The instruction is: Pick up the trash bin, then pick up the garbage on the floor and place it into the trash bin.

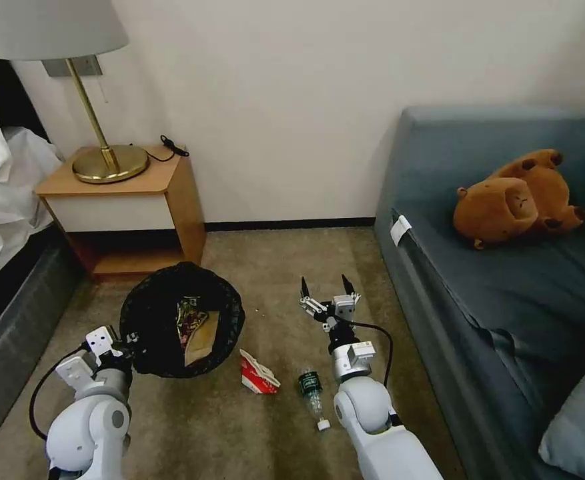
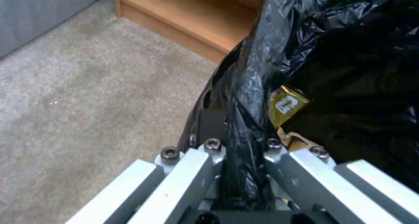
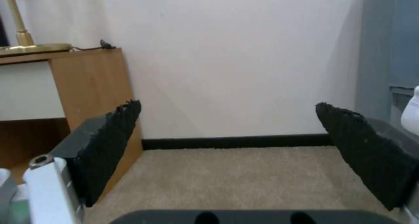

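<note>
The trash bin [image 1: 147, 313], lined with a crinkly black bag [image 2: 340, 54], is held up off the carpet at the left. My left gripper [image 1: 127, 344] is shut on its near rim [image 2: 241, 119], pinching the liner. Inside lie a gold-brown snack wrapper [image 1: 188, 312] [image 2: 286, 104] and a tan crumpled paper bag [image 1: 203, 340] [image 2: 295, 141]. On the floor beside the bin are a crushed red-and-white carton [image 1: 259, 374] and a small clear bottle with a green label [image 1: 312, 392]. My right gripper [image 1: 329, 289] [image 3: 227, 107] is open and holds nothing, beyond the bottle and facing the wall.
A wooden nightstand [image 1: 165, 193] with a brass lamp [image 1: 109, 163] stands behind the bin. A bed [image 1: 5, 200] runs along the left. A blue-grey sofa [image 1: 465, 287] with a brown plush toy [image 1: 515, 197] closes off the right. Open carpet [image 1: 272, 267] lies between them.
</note>
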Tool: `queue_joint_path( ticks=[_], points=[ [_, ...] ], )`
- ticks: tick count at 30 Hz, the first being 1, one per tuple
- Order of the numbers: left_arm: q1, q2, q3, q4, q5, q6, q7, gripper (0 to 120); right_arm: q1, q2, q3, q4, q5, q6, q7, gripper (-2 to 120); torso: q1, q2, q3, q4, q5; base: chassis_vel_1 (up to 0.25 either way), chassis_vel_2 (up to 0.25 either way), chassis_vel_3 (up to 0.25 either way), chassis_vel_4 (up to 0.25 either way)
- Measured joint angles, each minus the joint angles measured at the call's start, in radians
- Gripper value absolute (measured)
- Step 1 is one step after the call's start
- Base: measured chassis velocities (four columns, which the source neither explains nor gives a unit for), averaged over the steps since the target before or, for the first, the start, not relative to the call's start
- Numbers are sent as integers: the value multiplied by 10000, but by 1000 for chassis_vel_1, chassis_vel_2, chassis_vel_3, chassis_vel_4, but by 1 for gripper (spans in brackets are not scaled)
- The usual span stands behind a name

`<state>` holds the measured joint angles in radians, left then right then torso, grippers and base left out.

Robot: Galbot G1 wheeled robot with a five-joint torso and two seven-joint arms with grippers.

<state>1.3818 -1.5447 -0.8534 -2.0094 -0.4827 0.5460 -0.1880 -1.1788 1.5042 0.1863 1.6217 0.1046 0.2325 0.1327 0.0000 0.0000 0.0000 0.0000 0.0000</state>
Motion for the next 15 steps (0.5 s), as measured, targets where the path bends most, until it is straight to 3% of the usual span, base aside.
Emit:
queue_joint_path(
  ticks=[15],
  points=[
    [-5,-25,21,24,50,-12,7,1,88,13,-49,-193,-29,315,67,100,0,0,0,0,0,-28,24,28,-28]
  ],
)
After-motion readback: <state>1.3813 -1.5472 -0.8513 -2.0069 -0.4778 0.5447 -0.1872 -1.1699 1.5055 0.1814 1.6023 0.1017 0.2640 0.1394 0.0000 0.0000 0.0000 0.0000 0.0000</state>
